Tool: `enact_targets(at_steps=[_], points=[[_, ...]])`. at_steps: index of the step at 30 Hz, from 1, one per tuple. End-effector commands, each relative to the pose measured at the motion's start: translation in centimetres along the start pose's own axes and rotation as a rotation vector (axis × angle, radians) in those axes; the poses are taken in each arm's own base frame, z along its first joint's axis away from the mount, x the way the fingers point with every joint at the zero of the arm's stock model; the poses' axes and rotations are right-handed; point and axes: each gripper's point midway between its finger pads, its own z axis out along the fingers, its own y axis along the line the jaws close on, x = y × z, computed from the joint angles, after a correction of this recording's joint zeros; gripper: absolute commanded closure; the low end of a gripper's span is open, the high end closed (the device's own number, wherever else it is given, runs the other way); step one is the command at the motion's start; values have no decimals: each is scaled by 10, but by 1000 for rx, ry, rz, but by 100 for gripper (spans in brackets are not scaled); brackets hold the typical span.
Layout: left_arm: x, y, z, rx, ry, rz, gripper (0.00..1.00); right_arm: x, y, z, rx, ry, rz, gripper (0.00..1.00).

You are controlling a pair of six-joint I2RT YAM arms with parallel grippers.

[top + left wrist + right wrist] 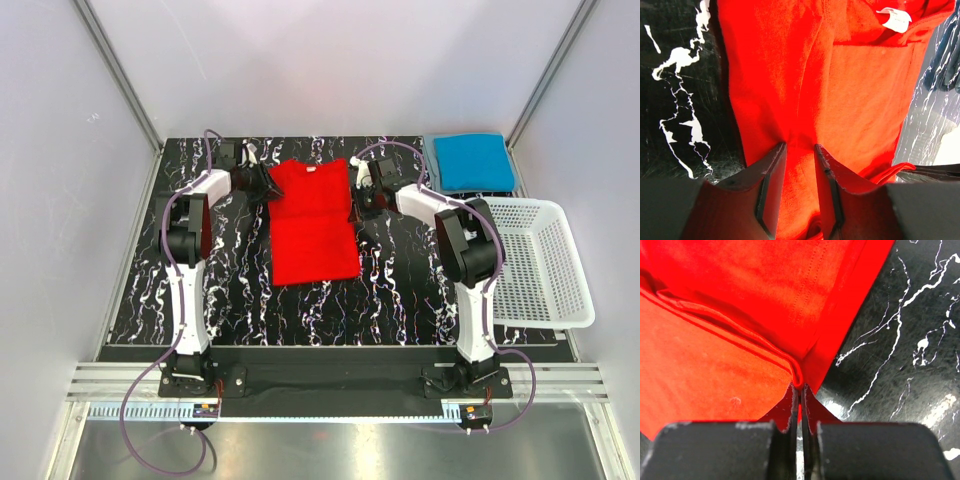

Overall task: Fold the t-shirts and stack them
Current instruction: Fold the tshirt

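Marbled black table (400, 290); red t-shirt (312, 220) mid-fold. Right gripper (799, 386) clamps edge tight, left gripper (800, 145) nips bunched cloth. Next, likely: lift together, evenly.

Left arm (190, 300) and right arm (478, 320) match: white tubular links, bulky black joint housings; each stands on a black base (192, 374); thin purple cables (127, 412) loop alongside; the fingers (771, 182) are dark grey wedges with pale, scuffed edges.
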Motion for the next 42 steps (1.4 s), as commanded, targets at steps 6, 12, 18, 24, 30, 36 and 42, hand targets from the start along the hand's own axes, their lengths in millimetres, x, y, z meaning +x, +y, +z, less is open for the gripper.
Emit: enact_targets(at_steps=[6,12,18,24,30,36,42], points=[[2,34,8,-96,17,-10,57,-19,-16,3,66,-43,26,91],[-4,1,-10,50,53,-33,48,-37,-20,-16,146,-65,69,62],[-35,-37,-66,55,-47,48,45,-52,-1,-51,134,-98,125,73],[-27,-36,-105,-63,-96,106,43,-45,37,-63,-18,-93,195,80],[46,-40,-123,-87,-35,105,43,-7,62,-67,-65,36,238,58],[143,-42,-136,-53,7,77,41,31,57,-87,-5,110,271,48],[206,-7,-138,-123,69,65,40,76,62,-87,-39,211,327,43]])
